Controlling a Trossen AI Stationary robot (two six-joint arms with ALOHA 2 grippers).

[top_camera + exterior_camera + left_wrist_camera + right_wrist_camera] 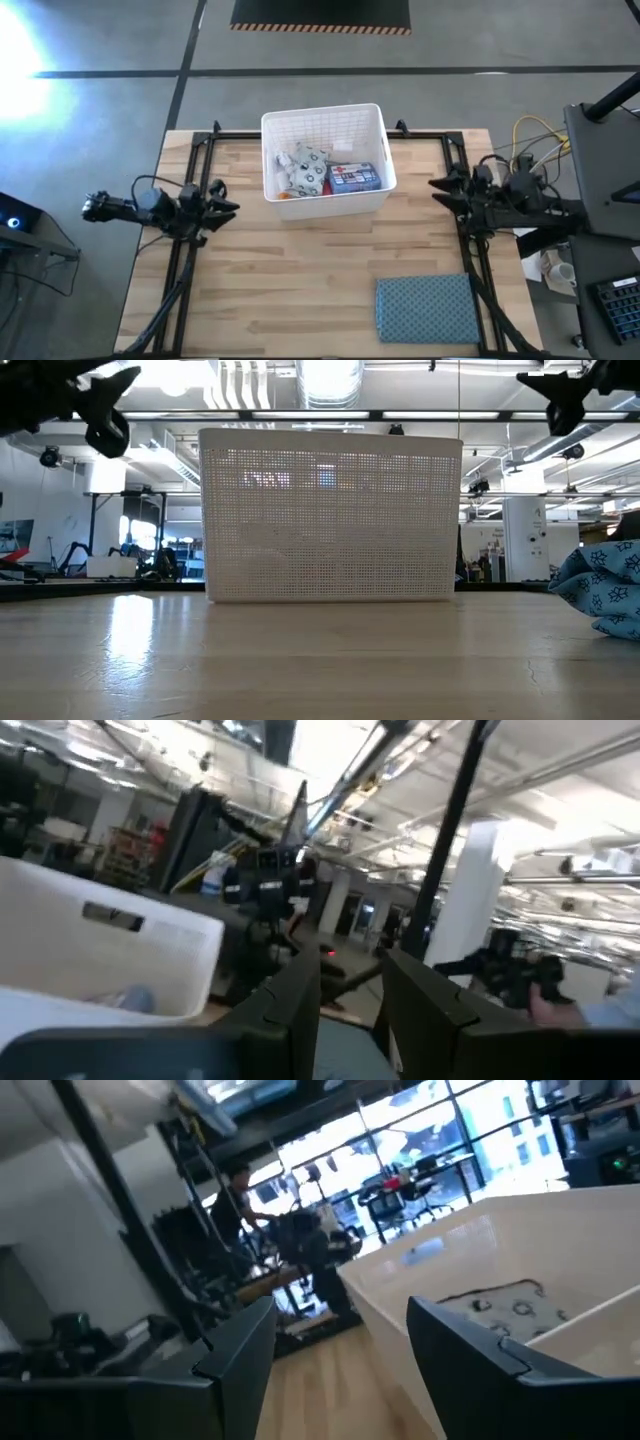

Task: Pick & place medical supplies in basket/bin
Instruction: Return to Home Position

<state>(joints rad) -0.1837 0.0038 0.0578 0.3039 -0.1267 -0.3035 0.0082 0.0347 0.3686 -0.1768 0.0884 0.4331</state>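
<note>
The white gridded basket (322, 112) stands at the table's far middle, its wall filling the low view (330, 520). Inside it lie the medical supplies: a blue first-aid box (352, 178), a white patterned packet (310, 165) and small packs beside them. My left gripper (228, 207) hovers at the table's left edge, open and holding nothing, with the basket (100, 950) ahead of its fingers (350, 990). My right gripper (437, 186) hovers at the right edge, open and holding nothing (340, 1330), beside the basket's rim (500, 1250).
A blue-grey patterned cloth (425, 308) lies at the table's near right and shows at the right of the low view (600, 590). Black frame rails (190, 250) run along both sides of the table. Cables and a keyboard lie off the table's right edge.
</note>
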